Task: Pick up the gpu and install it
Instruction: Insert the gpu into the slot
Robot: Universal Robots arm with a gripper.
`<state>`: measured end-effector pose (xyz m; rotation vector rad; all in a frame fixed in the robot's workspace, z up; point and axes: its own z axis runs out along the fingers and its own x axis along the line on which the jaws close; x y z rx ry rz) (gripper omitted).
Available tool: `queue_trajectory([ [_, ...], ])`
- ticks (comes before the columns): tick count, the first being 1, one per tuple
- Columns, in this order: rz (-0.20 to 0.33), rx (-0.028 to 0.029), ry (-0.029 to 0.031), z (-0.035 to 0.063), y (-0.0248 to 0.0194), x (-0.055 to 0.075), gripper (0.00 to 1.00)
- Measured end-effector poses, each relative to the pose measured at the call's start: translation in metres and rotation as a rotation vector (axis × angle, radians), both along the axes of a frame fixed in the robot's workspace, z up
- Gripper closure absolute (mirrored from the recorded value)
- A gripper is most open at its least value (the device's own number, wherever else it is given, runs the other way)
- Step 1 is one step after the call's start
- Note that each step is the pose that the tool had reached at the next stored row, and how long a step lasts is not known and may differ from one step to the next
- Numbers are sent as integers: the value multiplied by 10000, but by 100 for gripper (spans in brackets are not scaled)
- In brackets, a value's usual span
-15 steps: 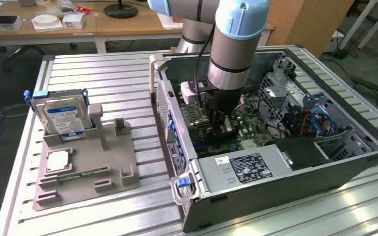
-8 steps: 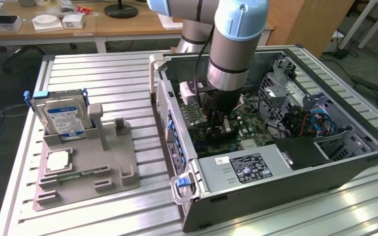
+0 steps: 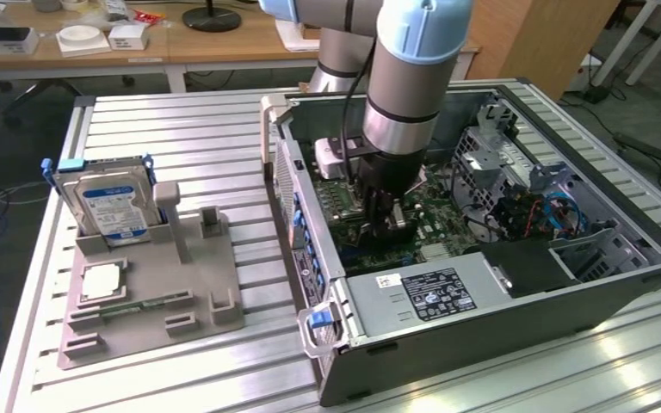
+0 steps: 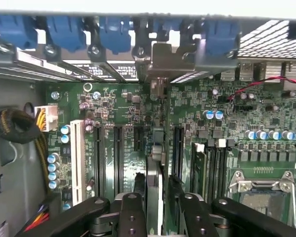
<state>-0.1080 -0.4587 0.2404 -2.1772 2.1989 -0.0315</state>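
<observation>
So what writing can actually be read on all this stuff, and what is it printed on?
None of it reads clearly enough to quote.
Hard drive: blue-and-white label, print too small.
Power supply box in the computer case: black label with white print and symbols, blurred.
Motherboard: tiny white markings, unreadable.
Graphics card, standing edge-on between the end effector fingers: no text visible.

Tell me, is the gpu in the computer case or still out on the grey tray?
In the case: the gpu stands on edge over the motherboard slots, between the jaws.
</observation>
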Motion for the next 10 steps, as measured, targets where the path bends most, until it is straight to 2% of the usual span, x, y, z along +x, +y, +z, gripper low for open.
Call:
queue_trajectory([
  [5, 0, 2, -39, 115, 0, 0, 67],
  [10, 1, 1, -73, 305, 1, 0, 67],
])
